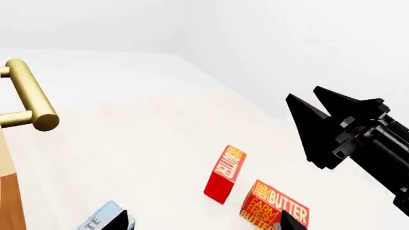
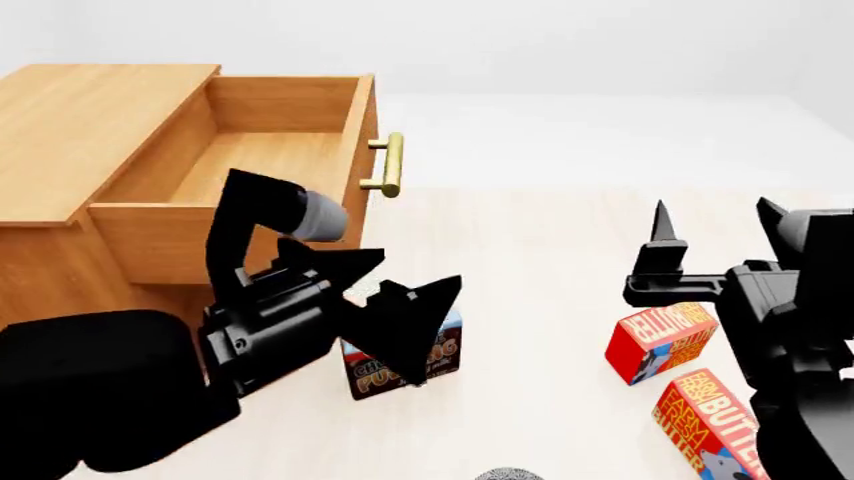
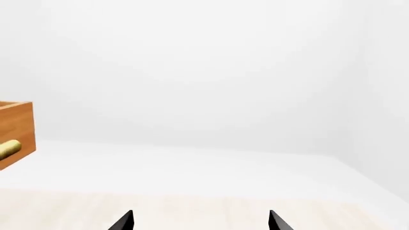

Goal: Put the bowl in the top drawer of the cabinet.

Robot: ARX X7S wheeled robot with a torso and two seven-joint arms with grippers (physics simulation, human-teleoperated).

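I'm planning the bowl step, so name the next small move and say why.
Probably look down and find the bowl before either arm moves. The top drawer is already pulled open and looks empty, and both the left gripper and right gripper are open and holding nothing. Only a grey rounded sliver at the bottom edge of the head view may be the bowl; I cannot confirm it.

So on the pale floor [image 2: 534, 230] there's two red butter boxes [image 2: 658, 342] sitting close together, the second one [image 2: 714, 425] nearer the camera (both say "Farm Fresh Butter"). Off to the side is a pudding box [image 2: 400, 362] with a blue top, mostly blocked from view.
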